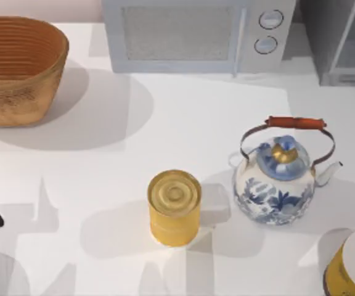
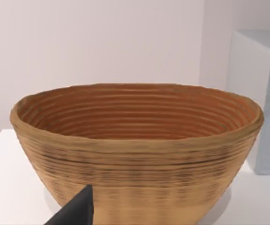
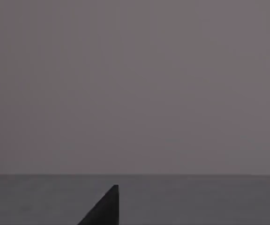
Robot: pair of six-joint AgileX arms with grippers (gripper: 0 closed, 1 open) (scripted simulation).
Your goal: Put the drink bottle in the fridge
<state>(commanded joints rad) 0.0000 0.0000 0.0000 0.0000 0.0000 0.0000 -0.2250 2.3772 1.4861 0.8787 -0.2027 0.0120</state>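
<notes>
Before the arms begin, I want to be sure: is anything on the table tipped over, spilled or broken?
Nothing stands out. The yellow can and the blue-and-white kettle stand upright on the table, the woven basket sits level, and the microwave door is closed. No spill shows.

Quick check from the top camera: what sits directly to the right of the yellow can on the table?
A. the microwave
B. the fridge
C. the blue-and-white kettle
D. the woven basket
C. In the top view the blue-and-white kettle stands just right of the yellow can, while the woven basket is at the far left and the microwave and fridge line the back edge.
</notes>
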